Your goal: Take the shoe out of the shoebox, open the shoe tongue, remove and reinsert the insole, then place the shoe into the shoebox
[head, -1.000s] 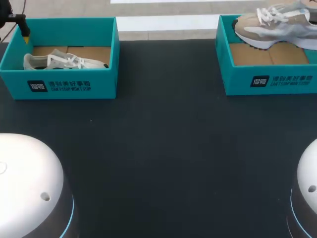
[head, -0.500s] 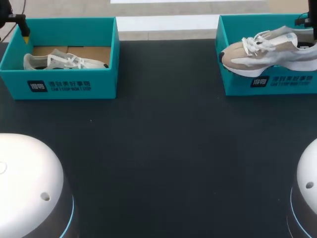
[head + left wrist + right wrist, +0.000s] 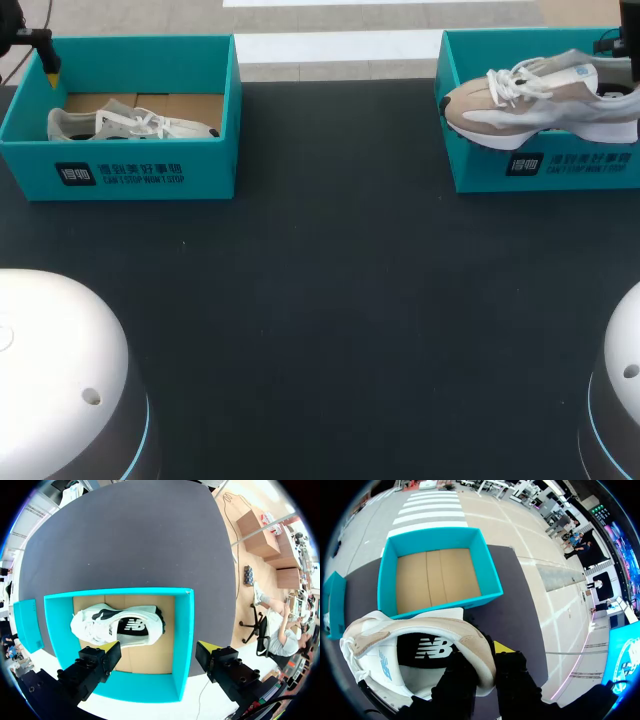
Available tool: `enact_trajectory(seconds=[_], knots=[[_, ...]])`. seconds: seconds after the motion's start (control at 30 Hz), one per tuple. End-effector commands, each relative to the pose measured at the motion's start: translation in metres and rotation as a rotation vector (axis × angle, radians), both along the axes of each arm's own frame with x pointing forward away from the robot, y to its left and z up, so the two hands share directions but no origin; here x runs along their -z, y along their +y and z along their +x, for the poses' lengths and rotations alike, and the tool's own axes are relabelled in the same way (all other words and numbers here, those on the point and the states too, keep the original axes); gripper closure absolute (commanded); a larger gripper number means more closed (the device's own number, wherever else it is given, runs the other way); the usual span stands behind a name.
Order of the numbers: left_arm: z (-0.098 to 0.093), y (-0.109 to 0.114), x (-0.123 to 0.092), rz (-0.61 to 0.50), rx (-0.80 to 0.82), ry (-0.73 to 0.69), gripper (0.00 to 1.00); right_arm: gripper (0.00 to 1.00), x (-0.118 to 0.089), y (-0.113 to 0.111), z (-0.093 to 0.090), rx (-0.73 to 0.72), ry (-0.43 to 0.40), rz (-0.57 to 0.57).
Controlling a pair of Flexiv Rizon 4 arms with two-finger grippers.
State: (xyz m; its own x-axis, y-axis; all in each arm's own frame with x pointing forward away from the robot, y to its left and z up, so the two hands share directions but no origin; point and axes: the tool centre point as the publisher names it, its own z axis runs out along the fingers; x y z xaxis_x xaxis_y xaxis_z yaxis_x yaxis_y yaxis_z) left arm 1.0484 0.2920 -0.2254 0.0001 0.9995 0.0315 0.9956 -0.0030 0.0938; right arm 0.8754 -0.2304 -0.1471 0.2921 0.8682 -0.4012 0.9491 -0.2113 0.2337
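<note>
A beige and white shoe (image 3: 530, 105) hangs over the front wall of the right teal shoebox (image 3: 545, 165), toe toward the table's middle. My right gripper (image 3: 622, 55) holds it at the heel. In the right wrist view the right gripper (image 3: 487, 655) is shut on the shoe's (image 3: 375, 640) heel collar, and the box (image 3: 445, 602) beyond stands empty, showing its cardboard floor. A white shoe (image 3: 130, 125) lies in the left teal shoebox (image 3: 130, 170). My left gripper (image 3: 50, 72) hangs over that box's far left corner. It (image 3: 157, 650) is open above the box (image 3: 182, 630) and holds nothing; the white shoe (image 3: 117, 627) lies below it.
The dark tabletop (image 3: 330, 290) stretches between and in front of the two boxes. The white domes of my arm bases (image 3: 60, 370) (image 3: 620, 380) fill the near corners.
My right gripper has carried the beige shoe from over the box's back toward the front wall, toe shifting left. The left arm has kept still.
</note>
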Motion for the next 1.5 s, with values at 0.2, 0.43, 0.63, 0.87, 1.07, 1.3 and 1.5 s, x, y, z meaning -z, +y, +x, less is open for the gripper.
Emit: enact_trajectory(seconds=[0.2, 0.43, 0.63, 0.87, 1.07, 1.3, 1.5], knots=[[-0.002, 0.0, 0.0, 0.001, 0.001, -0.003, 0.0, 1.0, 0.009, 0.073, -0.065, 0.022, -0.016, 0.017], [-0.002, 0.0, 0.0, 0.001, 0.001, -0.003, 0.0, 1.0, 0.011, 0.111, -0.102, -0.01, 0.011, 0.004], [-0.002, 0.0, 0.0, 0.001, 0.001, -0.003, 0.0, 1.0, 0.041, 0.143, -0.123, -0.029, 0.069, 0.024], [-0.002, 0.0, 0.0, 0.001, 0.001, -0.003, 0.0, 1.0, 0.058, 0.186, -0.143, -0.105, 0.106, 0.031], [-0.002, 0.0, 0.0, 0.001, 0.001, -0.003, 0.0, 1.0, 0.07, 0.223, -0.141, -0.116, 0.113, 0.063], [-0.002, 0.0, 0.0, 0.001, 0.001, -0.003, 0.0, 1.0, 0.073, 0.247, -0.138, -0.113, 0.102, 0.078], [-0.002, 0.0, 0.0, 0.001, 0.001, -0.003, 0.0, 1.0, 0.073, 0.247, -0.138, -0.113, 0.102, 0.078]])
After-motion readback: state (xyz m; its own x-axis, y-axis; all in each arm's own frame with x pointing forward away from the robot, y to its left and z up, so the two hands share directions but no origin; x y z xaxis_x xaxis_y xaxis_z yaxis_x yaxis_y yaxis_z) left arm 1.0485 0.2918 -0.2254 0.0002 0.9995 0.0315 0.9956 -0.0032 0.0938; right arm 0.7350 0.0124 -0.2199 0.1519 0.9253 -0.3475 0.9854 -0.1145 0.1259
